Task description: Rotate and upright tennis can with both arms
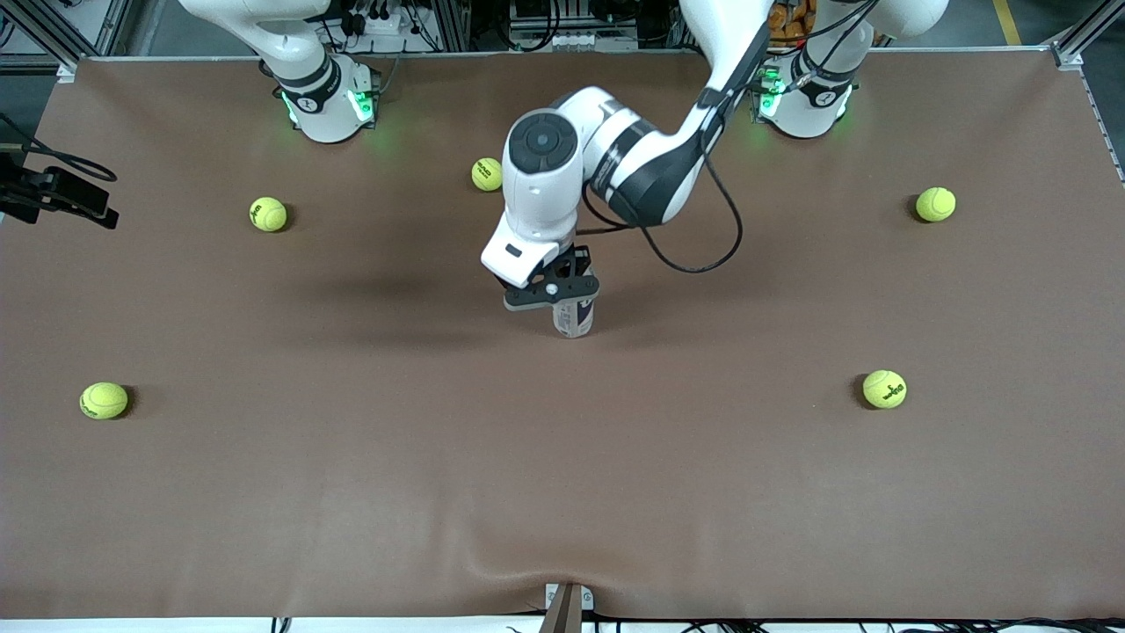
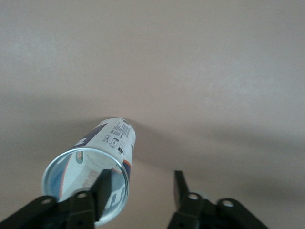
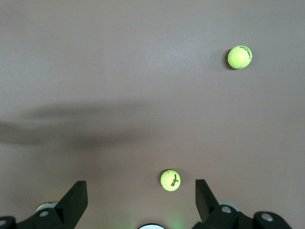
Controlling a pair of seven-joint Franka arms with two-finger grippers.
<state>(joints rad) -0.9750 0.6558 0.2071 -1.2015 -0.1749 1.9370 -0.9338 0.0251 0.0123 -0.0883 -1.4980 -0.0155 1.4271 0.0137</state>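
Can [image 1: 575, 318]: at the centre of the front view, standing on the brown table [image 1: 562, 492]; only its lower part shows below the gripper. In the left wrist view the can [image 2: 102, 157] sits in the lower left of the frame, open silver rim toward the camera, white and navy label with small print along its side.

Left gripper [image 1: 552, 293]: just above the middle of the front view, over the can's top, on the arm that reaches in from the upper right of the frame.

Left gripper's opening: in the left wrist view the gripper [image 2: 143, 188] has its fingers spread with a clear gap. One finger [image 2: 106, 187] overlaps the can's rim; whether it touches, I cannot tell. The other stands apart from the can with bare table between. The can is not clamped.

Right arm [image 1: 303, 61]: waits at the upper left of the front view; its gripper shows at the left edge of that frame.

Right gripper [image 3: 141, 200]: seen at the left edge of the front view and in its own wrist view, at the bottom edge of the frame, fingers wide apart, holding nothing, over bare table.

Balls: five on the table in the front view, one upper centre [image 1: 486, 173], one upper left [image 1: 268, 214], one upper right [image 1: 935, 204], one lower left [image 1: 104, 400], one lower right [image 1: 884, 389], all well apart from the can.
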